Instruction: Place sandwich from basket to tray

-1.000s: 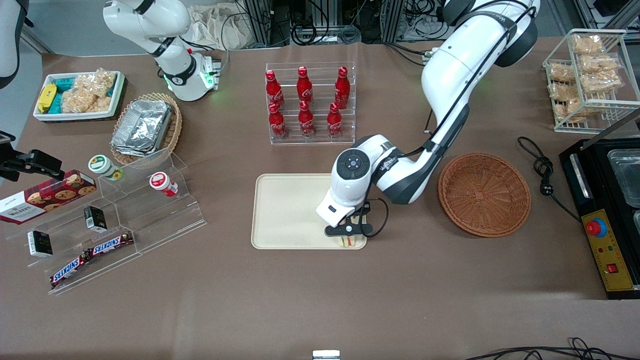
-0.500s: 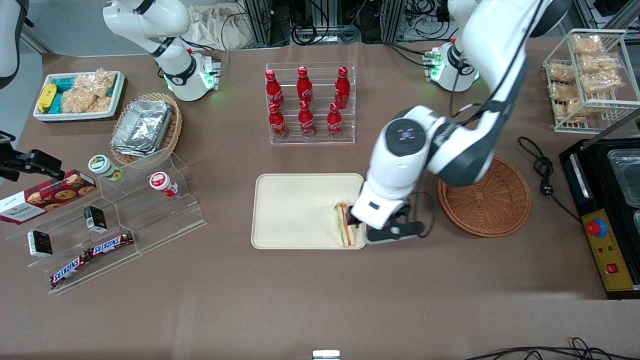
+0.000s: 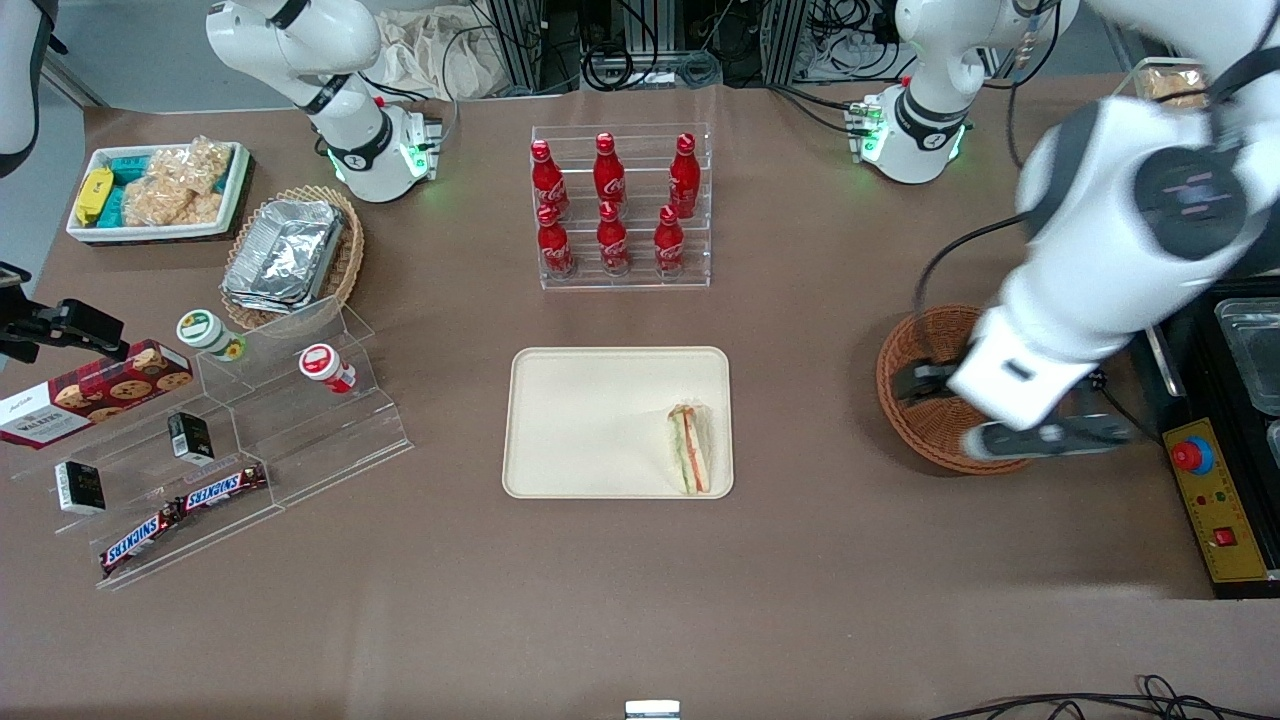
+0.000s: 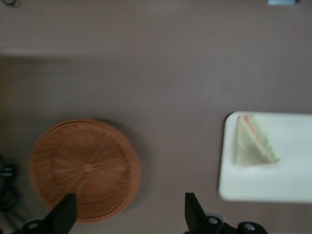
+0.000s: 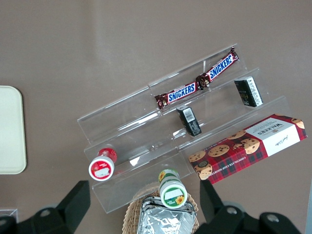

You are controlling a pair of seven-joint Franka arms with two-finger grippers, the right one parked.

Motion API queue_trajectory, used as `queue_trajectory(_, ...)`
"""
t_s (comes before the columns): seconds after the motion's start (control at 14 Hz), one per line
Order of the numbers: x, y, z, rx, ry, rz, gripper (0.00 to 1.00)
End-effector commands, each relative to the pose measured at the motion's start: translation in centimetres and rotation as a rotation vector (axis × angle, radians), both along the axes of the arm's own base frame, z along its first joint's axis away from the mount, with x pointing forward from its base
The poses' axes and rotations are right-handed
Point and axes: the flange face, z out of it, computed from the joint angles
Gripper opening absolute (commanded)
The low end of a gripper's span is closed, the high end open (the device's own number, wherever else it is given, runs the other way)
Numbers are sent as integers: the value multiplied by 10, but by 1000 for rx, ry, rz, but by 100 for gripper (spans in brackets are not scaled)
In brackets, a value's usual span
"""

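The sandwich (image 3: 690, 452) lies flat on the cream tray (image 3: 580, 420), in the tray's corner nearest the front camera and the basket. Its striped filling edge shows. Nothing touches it. The reddish-brown wicker basket (image 3: 905, 420) stands beside the tray toward the working arm's end, with nothing in the part I see; the arm covers the rest. My left gripper (image 3: 925, 383) hangs high over the basket, open, nothing between its fingers. The left wrist view shows the gripper (image 4: 129, 217) above the basket (image 4: 85, 168) rim, and the sandwich (image 4: 253, 146) on the tray (image 4: 273, 180).
A clear rack of red cola bottles (image 3: 620, 205) stands farther from the camera than the tray. A tiered acrylic stand with snacks (image 3: 230, 440), a tan basket of foil containers (image 3: 290, 255) and a white bin (image 3: 155, 190) lie toward the parked arm's end. A black machine (image 3: 1220, 480) stands apart from the basket.
The gripper let go of the sandwich on the tray, rose, and swung toward the working arm's end until it hung over the basket. The sandwich stayed where it was set.
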Motion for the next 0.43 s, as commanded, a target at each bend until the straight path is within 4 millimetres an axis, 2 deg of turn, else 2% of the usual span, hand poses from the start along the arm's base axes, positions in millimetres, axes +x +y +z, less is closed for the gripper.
queue_trajectory(0.0, -31, 66, 18, 16, 52, -125, 100)
queue_trajectory(0.07, -33, 81, 19, 21, 79, -148, 100)
queue_trajectory(0.36, -29, 88, 33, 53, 60, -249, 100)
